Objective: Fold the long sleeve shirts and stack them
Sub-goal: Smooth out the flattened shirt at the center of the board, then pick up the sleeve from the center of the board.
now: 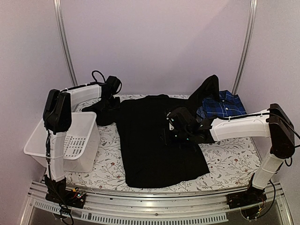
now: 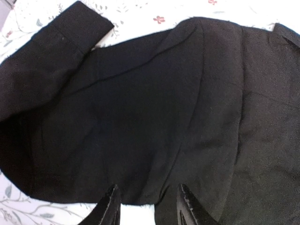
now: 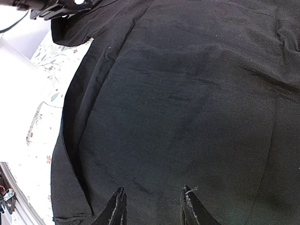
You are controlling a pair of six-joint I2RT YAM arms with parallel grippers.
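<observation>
The black shirt [image 1: 154, 145] lies spread flat on the middle of the table. Its left sleeve [image 1: 104, 111] is bunched at the back left, and its right sleeve [image 1: 208, 89] runs up toward the back. The plaid shirt [image 1: 221, 105] lies folded at the back right. My left gripper [image 1: 111, 96] is open over the left sleeve and shoulder; in the left wrist view [image 2: 147, 194] its fingers hold nothing above the black cloth [image 2: 140, 108]. My right gripper [image 1: 171, 129] is open over the shirt's right middle. In the right wrist view [image 3: 154, 192] it hovers empty above the black cloth [image 3: 187, 93].
A white slotted basket [image 1: 70, 140] stands at the table's left edge, under the left arm. The floral tablecloth [image 1: 234, 159] shows at the front right and around the shirt. Metal frame posts [image 1: 65, 42] rise behind the table.
</observation>
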